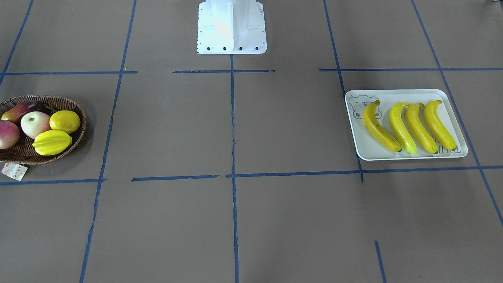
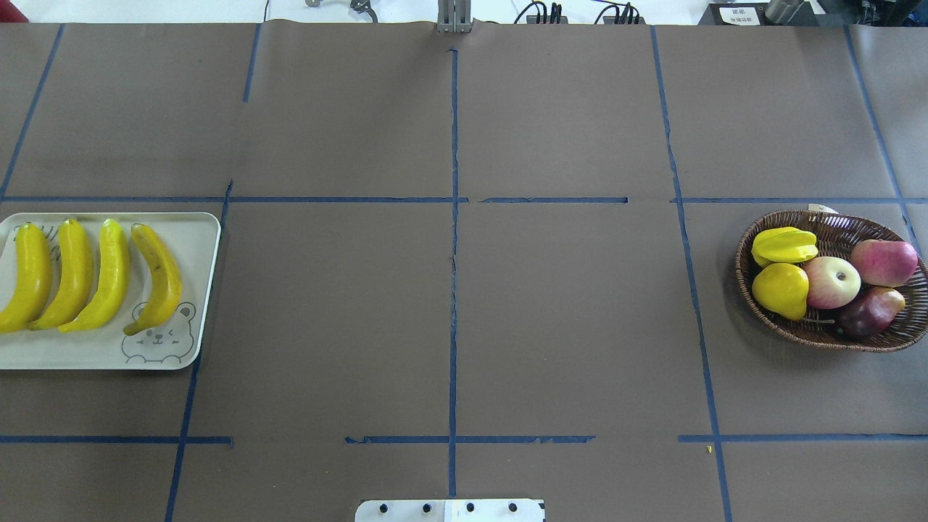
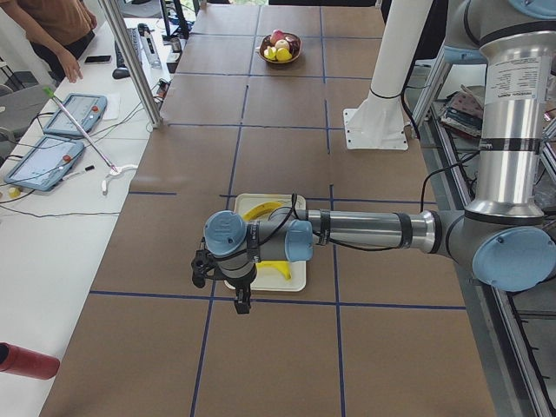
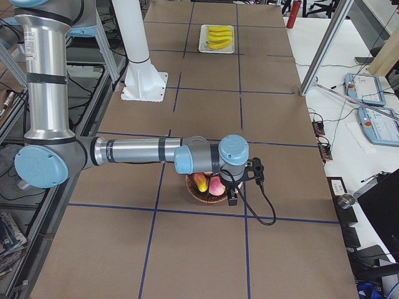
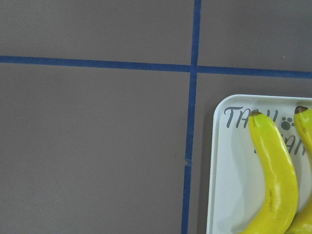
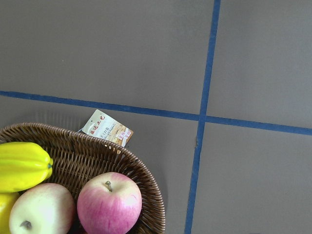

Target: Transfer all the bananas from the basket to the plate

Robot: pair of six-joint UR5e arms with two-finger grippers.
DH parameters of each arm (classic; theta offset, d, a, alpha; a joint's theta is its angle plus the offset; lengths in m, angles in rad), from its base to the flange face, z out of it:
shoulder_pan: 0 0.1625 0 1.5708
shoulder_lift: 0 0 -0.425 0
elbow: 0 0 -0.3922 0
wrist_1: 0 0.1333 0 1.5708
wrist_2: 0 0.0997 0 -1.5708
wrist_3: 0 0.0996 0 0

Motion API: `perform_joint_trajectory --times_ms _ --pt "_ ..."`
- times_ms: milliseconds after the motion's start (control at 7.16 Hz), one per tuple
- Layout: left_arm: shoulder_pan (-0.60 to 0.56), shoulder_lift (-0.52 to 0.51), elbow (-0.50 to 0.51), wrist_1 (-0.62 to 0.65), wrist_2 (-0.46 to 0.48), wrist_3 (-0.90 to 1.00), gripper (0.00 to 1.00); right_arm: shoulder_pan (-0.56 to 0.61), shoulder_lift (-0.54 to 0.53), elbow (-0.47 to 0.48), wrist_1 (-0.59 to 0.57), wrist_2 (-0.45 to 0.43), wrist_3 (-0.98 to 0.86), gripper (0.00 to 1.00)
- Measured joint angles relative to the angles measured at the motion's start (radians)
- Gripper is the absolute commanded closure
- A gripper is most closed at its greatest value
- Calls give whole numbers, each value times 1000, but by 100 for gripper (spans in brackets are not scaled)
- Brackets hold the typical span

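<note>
Overhead view: all four bananas (image 2: 109, 275) lie side by side on the plate (image 2: 199, 235), at the left end of the table (image 2: 565, 326) as the robot faces it. You can see three of them packed close together. The fourth lies a little apart and more slanted, with its lower end just above the bear drawing (image 2: 159, 341). The basket (image 2: 834, 338) stands well apart at the opposite end, beyond the blue tape lines (image 2: 453, 290). It holds a starfruit (image 2: 783, 245), a lemon (image 2: 780, 290), two apples (image 2: 831, 283) and a dark red fruit (image 2: 870, 312).

Front-facing view: you see the same layout mirrored, with the white robot base (image 1: 232, 27) at the top centre.

Left-end view: the near arm reaches out level over the plate, and the left gripper (image 3: 241, 304) hangs pointing down at the plate's near edge. You cannot tell from this angle whether its fingers are spread or closed. Its wrist camera looks down on the plate corner that carries the lettering (image 5: 239, 118) and on two banana tips.

Right-end view: the near arm extends over the basket, and the right gripper (image 4: 232, 199) points down at the basket's outer side. Its finger state is likewise not readable. Its wrist camera shows you the basket rim and the paper tag (image 6: 107, 128) lying just outside it
</note>
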Motion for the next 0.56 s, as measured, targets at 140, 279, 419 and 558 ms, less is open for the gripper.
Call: perform_joint_trajectory --times_ms 140,279,419,558 --pt "-9 -7 0 8 -1 9 0 2 1 -7 0 1 0 0" --pt "-12 -10 0 10 -1 12 0 7 2 -11 0 2 0 0" --pt "-14 -11 0 10 -1 14 0 16 0 -12 -1 1 0 0" --pt "-14 -12 1 10 -1 14 0 31 -1 -12 -19 1 0 0"
